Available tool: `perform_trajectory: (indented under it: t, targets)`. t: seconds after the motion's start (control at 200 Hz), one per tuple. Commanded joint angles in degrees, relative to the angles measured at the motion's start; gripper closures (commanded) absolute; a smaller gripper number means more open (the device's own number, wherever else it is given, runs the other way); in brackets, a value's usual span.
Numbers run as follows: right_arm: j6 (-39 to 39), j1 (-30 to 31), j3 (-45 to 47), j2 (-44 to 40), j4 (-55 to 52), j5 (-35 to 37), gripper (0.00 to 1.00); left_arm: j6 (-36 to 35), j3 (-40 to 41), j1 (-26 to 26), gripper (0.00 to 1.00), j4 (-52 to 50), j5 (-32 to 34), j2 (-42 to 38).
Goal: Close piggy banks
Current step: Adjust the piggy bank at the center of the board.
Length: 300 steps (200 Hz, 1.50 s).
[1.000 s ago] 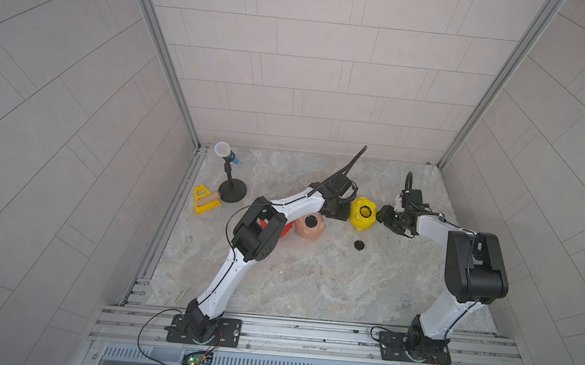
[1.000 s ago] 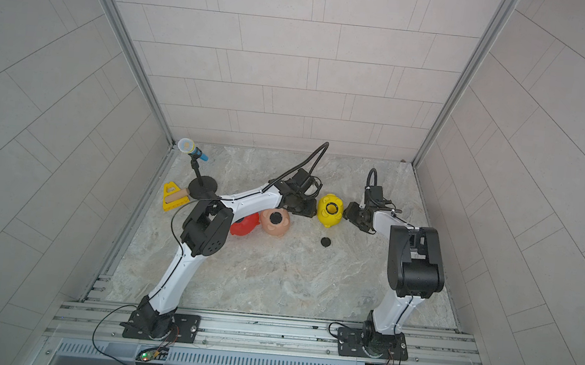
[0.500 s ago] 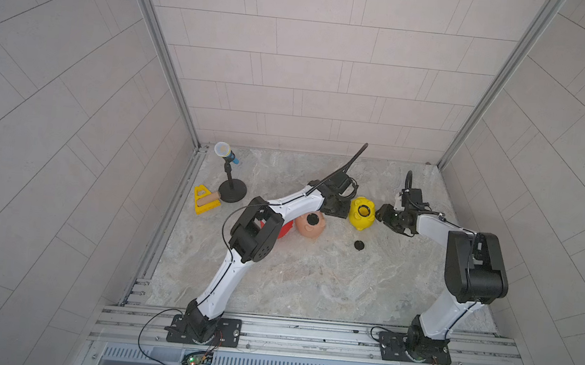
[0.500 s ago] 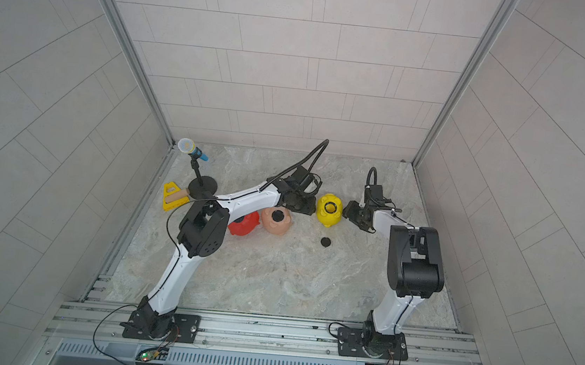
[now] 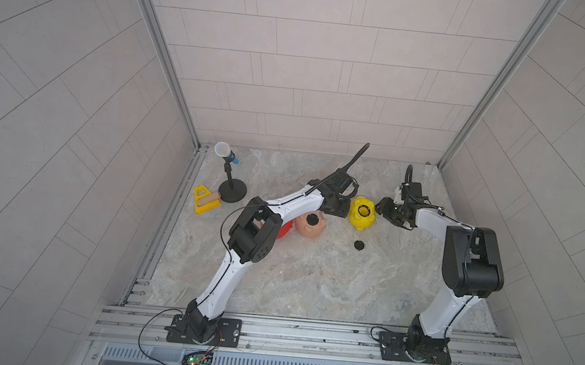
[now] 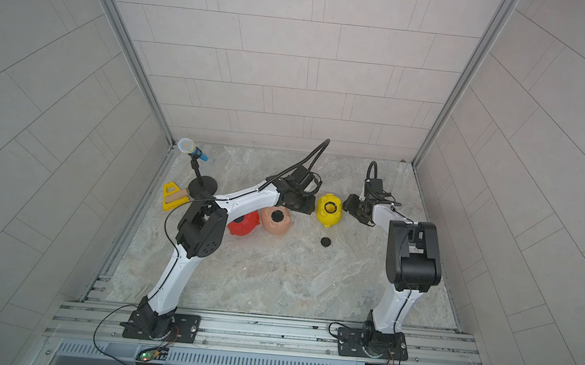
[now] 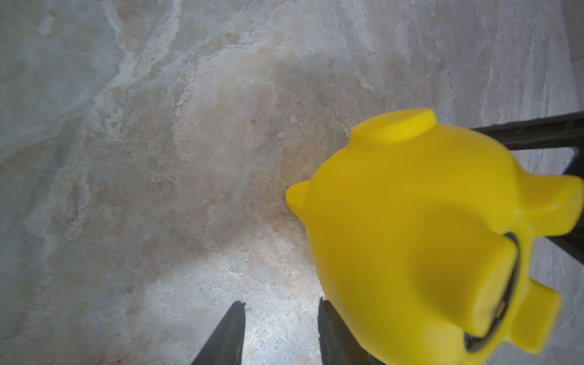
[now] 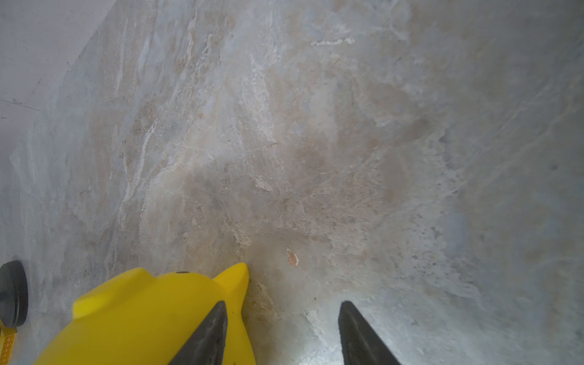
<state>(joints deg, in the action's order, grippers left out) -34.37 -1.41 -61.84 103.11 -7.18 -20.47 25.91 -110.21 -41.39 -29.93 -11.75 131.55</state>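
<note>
In both top views the yellow piggy bank lies belly up with its round hole uncovered. My left gripper stands open against its left side, nothing between the fingers. At the pig's right side my right gripper is open, one finger lying over the yellow pig. A loose black plug lies on the table in front of it. The peach-pink piggy bank has a black plug in its belly. The red piggy bank is partly hidden behind my left arm.
A toy microphone on a black stand and a yellow triangular toy with a wooden peg stand at the back left. The enclosure's walls close in the marble table on three sides.
My left arm's elbow has drifted slightly to the left. My right gripper has moved slightly toward the back; my left gripper and the piggy banks have hardly moved.
</note>
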Motion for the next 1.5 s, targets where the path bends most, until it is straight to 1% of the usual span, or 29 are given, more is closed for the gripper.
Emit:
perform_trajectory:
  t: [0.0, 0.215, 0.355, 0.575, 0.69, 0.821, 1.006, 1.206, 1.361, 1.496]
  targets:
    - [-0.2, -0.1, -1.1, 1.5, -0.5, -1.3, 0.43, -0.8, 0.1, -0.2, 0.57, -1.0, 0.0, -3.0]
    - [-0.8, 0.0, -1.9, 3.5, 1.3, -3.9, 0.43, -0.7, 0.7, -0.2, 0.57, -0.7, -0.2, -3.4]
    - [-0.7, 0.1, -2.2, 4.3, 1.0, -3.7, 0.43, -0.7, 1.0, -0.2, 0.57, -0.5, -0.5, -3.5]
    - [-1.0, 0.0, -3.3, 6.2, 1.4, -5.3, 0.43, -0.7, 1.8, -0.2, 0.57, -0.6, -0.1, -4.2]
    - [-0.9, 0.1, -3.0, 5.6, 1.0, -4.3, 0.43, -0.9, 2.1, -0.2, 0.57, -0.7, 0.7, -4.8]
    - [-0.6, -0.1, -2.2, 3.8, -0.7, -1.4, 0.43, -1.1, 2.6, -0.1, 0.56, -0.6, 1.1, -5.4]
    - [-0.6, -0.8, -0.2, 1.1, -1.3, 0.4, 0.43, -1.0, 3.3, 0.3, 0.57, -1.3, 2.4, -6.0]
    - [-0.4, -1.7, 2.0, -2.4, -2.8, 1.7, 0.44, -1.0, 3.9, 1.0, 0.57, -2.6, 2.2, -7.9]
    - [0.6, -1.9, 4.8, -7.9, -5.5, 3.1, 0.44, -0.9, 5.6, 1.0, 0.57, -2.3, 2.0, -11.2]
    - [1.5, -1.9, 8.5, -14.0, -8.0, 2.7, 0.45, -0.7, 9.3, 1.0, 0.57, -1.4, 1.9, -16.5]
